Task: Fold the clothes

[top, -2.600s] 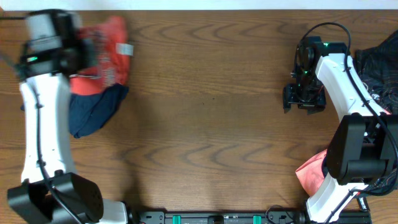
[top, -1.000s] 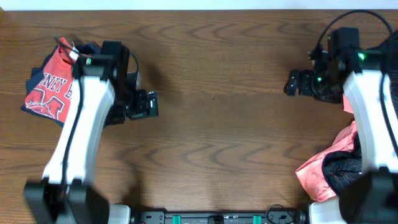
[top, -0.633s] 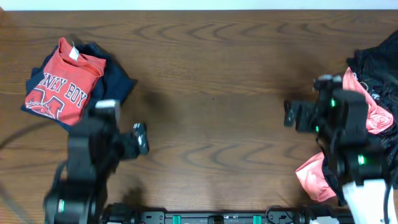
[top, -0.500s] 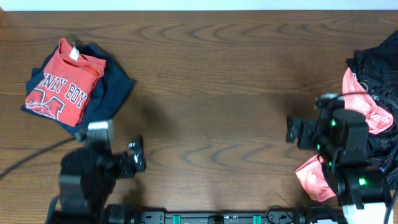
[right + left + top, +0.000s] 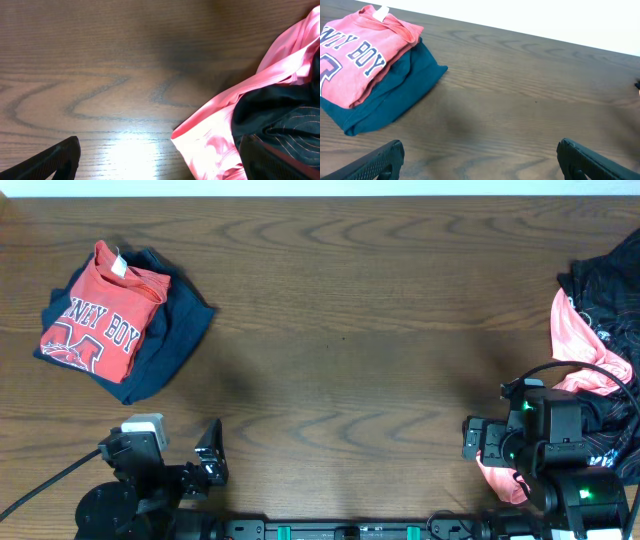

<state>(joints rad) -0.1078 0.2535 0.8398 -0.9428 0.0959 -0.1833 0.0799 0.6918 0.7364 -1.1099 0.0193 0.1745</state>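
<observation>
A folded red shirt with navy lettering (image 5: 100, 320) lies on top of a folded navy shirt (image 5: 170, 340) at the far left of the table; the left wrist view shows the same red shirt (image 5: 357, 55) and navy shirt (image 5: 395, 97). A loose heap of pink cloth (image 5: 585, 350) and black cloth (image 5: 610, 290) sits at the right edge. My left gripper (image 5: 210, 458) is open and empty near the front left, well short of the stack. My right gripper (image 5: 476, 442) is open at the front right. Its right finger (image 5: 280, 162) hangs over the pink garment (image 5: 235, 120) and black garment (image 5: 280, 115).
The brown wooden table (image 5: 340, 330) stretches between the folded stack and the heap. A black rail with green clips (image 5: 350, 530) runs along the front edge between the two arm bases. A dark cable (image 5: 40, 475) trails from the left arm.
Both arms have pulled back from mid-table toward the front edge and now hover above the table by their bases. The folded red and navy stack stays put at the far left.
</observation>
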